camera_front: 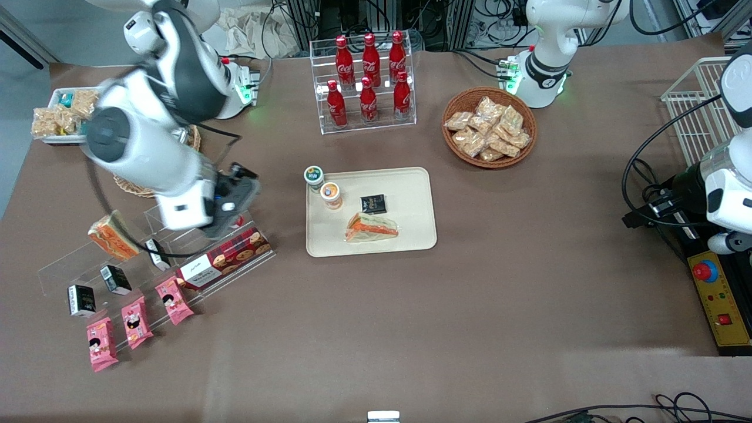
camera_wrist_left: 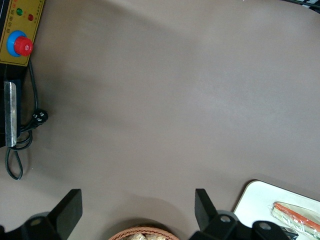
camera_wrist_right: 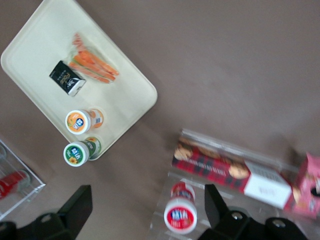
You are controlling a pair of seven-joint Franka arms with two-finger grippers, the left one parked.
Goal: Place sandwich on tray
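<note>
Nearby, end effector [camera_front: 232,202] above cookie box [camera_front: 226,258].

Six cola bottles [camera_front: 369,79]; three pink packets [camera_front: 134,322]; two sandwiches [camera_front: 371,228].

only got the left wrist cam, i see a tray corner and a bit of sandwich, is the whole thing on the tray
Observer: Yes, the sandwich lies wholly inside the tray.
Operator: anything else on there
Observer: A small black packet and an orange-lidded cup, both farther from the front camera than the sandwich.
Operator: where's the gripper
Observer: The gripper is open and empty, above the clear shelf with the cookie box.
</note>
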